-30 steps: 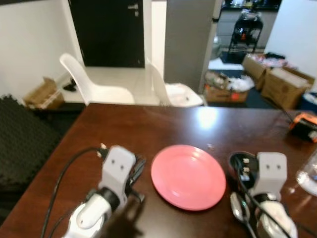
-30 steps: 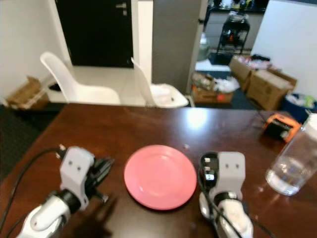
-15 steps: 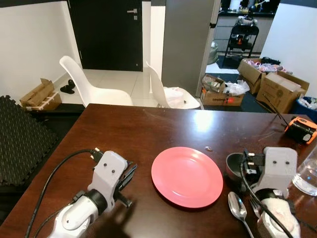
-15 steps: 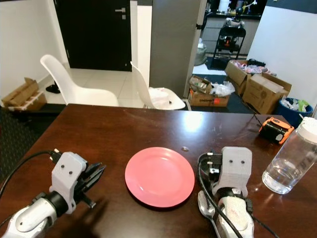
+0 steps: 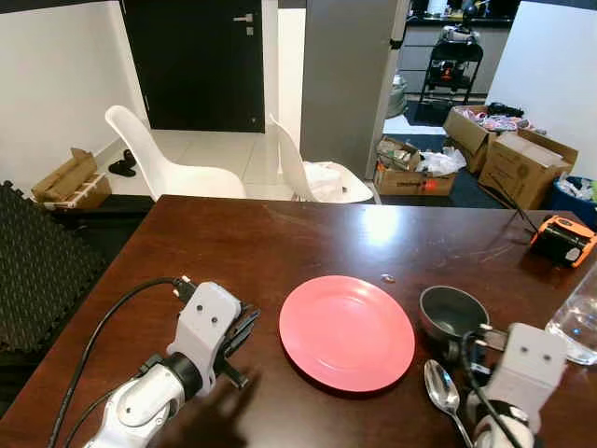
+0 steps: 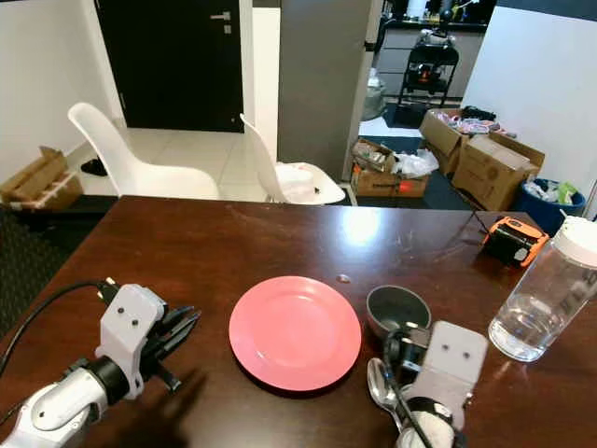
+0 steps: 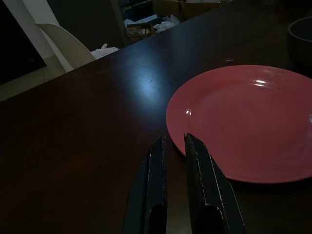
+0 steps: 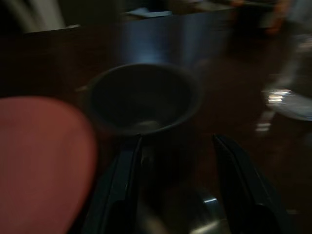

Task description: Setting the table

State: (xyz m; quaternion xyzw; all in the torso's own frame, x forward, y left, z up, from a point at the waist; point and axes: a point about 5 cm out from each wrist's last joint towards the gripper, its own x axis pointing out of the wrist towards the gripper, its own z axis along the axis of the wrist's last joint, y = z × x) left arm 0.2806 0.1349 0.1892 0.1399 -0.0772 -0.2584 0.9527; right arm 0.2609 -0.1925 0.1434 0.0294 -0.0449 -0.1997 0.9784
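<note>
Pink plate (image 5: pixel 347 331) between both grippers, bowl (image 5: pixel 451 311) beside.

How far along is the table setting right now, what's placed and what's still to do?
Placed: the pink plate, with the dark bowl and spoon on the table at its right side. In hand: nothing. The right gripper sits just short of the bowl, jaws open and empty; the left gripper rests shut beside the plate. Left: I see no cutlery to the plate's left, and the water jar stands off to the right.
</note>
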